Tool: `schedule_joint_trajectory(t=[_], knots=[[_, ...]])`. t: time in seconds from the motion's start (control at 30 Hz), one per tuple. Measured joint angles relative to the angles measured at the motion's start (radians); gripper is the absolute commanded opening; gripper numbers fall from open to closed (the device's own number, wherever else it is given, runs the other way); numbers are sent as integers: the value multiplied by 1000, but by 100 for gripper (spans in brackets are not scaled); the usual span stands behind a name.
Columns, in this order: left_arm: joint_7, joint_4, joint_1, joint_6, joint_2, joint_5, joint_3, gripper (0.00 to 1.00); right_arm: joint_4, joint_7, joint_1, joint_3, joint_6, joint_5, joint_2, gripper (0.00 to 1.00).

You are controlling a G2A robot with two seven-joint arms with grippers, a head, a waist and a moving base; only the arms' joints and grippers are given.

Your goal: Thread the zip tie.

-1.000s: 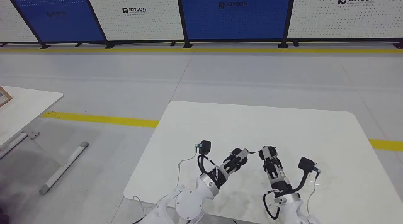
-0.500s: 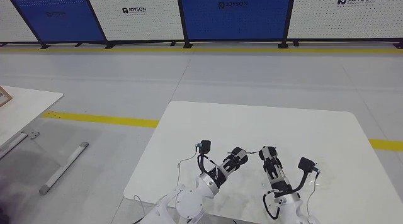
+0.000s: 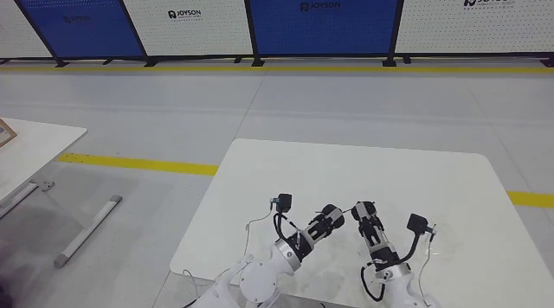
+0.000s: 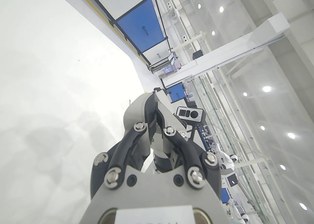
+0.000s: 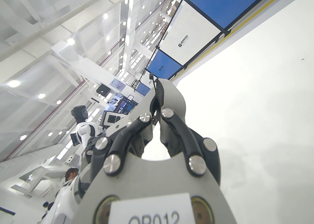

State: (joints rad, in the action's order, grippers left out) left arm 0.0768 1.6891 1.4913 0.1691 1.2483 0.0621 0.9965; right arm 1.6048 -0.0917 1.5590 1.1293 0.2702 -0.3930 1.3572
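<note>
two robot grippers hover low over a white table, fingertips turned toward each other and nearly meeting. the right gripper has its fingers pressed together, pinching a dark zip tie whose short end pokes out past the fingertips. the left gripper is also pressed tight; whether it grips the tie's other end is too small to tell. threading likely calls for lining the tip up with the head's slot and feeding slowly without loosening either pinch. bare tabletop lies beyond and beneath the fingers. the table's near edge sits close behind them.
</note>
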Motion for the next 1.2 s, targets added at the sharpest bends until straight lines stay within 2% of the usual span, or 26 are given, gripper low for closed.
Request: schedule_joint_trajectory(t=[0.03,0.43,0.63,0.73,0.83,1.03,1.1,1.2], knots=[[0,0,0,0,0,-1,0,0,1,2,1,1,0,2,0,100],[-32,-8,-6,-35,4,-42,12,0,4,-1,5,7,2,7,1,100],[-78,16,-3,-93,6,-86,37,0,16,-32,33,36,29,2,-3,100],[-78,40,-1,-127,5,-92,48,0,13,-19,41,53,40,24,-5,100],[-76,59,5,-130,4,-78,51,0,11,-12,41,53,43,40,-5,100],[-76,59,5,-129,4,-77,51,0,12,-14,40,54,40,32,-5,100],[-76,59,6,-130,5,-84,50,0,14,-41,32,58,12,-27,-7,100],[-76,69,6,-139,7,-137,58,0,12,-95,31,46,-21,-194,-8,100]])
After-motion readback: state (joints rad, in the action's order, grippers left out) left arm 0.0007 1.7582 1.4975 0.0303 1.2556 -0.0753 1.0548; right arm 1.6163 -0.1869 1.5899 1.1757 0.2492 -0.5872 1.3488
